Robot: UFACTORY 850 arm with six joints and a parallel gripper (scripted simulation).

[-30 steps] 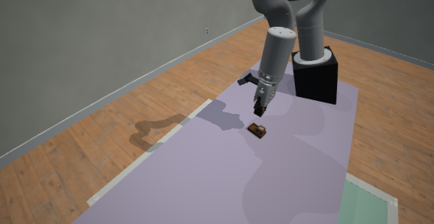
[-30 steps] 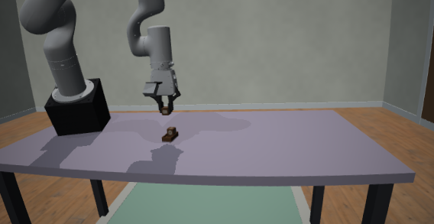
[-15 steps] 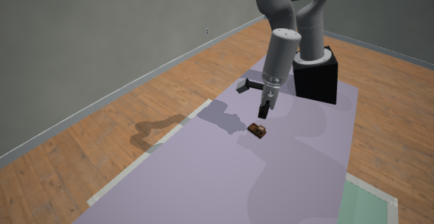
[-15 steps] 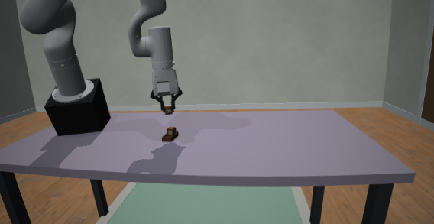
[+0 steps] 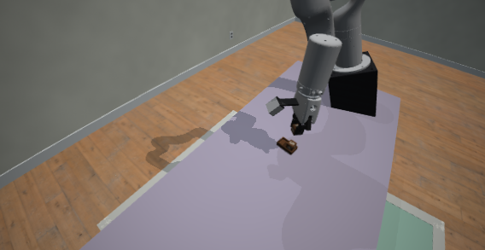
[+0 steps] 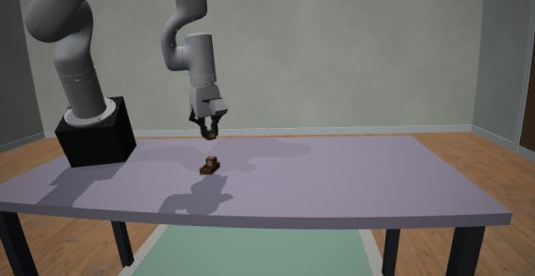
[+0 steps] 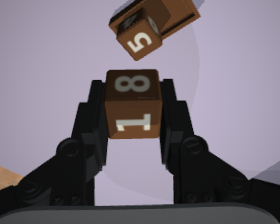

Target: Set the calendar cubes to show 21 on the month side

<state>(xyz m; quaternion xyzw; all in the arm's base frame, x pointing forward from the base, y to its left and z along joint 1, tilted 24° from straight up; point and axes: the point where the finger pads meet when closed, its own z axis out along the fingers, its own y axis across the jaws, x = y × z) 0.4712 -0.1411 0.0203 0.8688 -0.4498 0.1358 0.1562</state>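
Jaws partly closed, clamped on one calendar cube (image 7: 131, 104), which is held well above the surface (image 6: 330, 182). Faces visible from the wrist camera: 8 on the far face, 1 on the face toward the camera, both lying sideways in that view.

Tray (image 5: 287, 145) sits on the surface with the second cube (image 7: 140, 40) standing in it, a 5 showing on the face toward the wrist camera. One slot beside that cube appears vacant; which side carries the month name, cannot tell.

Key relation: the tray lies below and ahead of the jaws, offset toward the camera in the exterior view, its long axis skewed relative to the held cube's edges in the wrist view. Judgement: the cube needs turning to bring the wanted digit upright, plus yaw alignment, before descent into the free slot.

Room: tray is well apart from the black arm base (image 6: 122, 149) and from all surface edges.
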